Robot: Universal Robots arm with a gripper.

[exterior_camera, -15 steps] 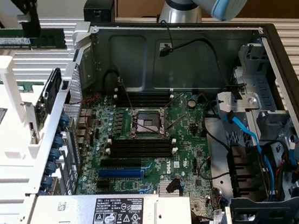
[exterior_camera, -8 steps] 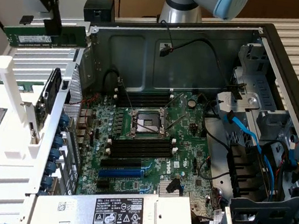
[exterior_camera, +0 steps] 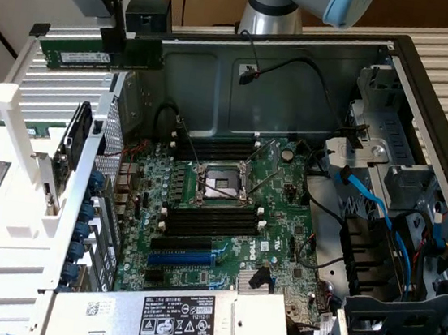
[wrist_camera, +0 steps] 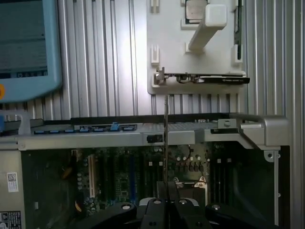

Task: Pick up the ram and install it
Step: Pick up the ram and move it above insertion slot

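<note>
Exterior view shows you the end effector (exterior_camera: 113, 42) clamped on the ram (exterior_camera: 74, 53). It holds the green stick in the air with its long edge level, over the corner of the open computer case (exterior_camera: 305, 40) at the exterior view's left. The ram is well apart from the black memory slots (exterior_camera: 209, 219) on the motherboard (exterior_camera: 283, 216), so nothing is seated yet.

The grip on the flat faces looks deliberate, since it leaves the contact edge free.

In the wrist view you see the ram (wrist_camera: 165, 138) edge-on as a thin line running out from the end effector (wrist_camera: 167, 212). That probably helps you judge its alignment against the board (wrist_camera: 124, 176). The white fixture (wrist_camera: 167, 43) lies on the ribbed table (wrist_camera: 105, 57) beside the case.
</note>
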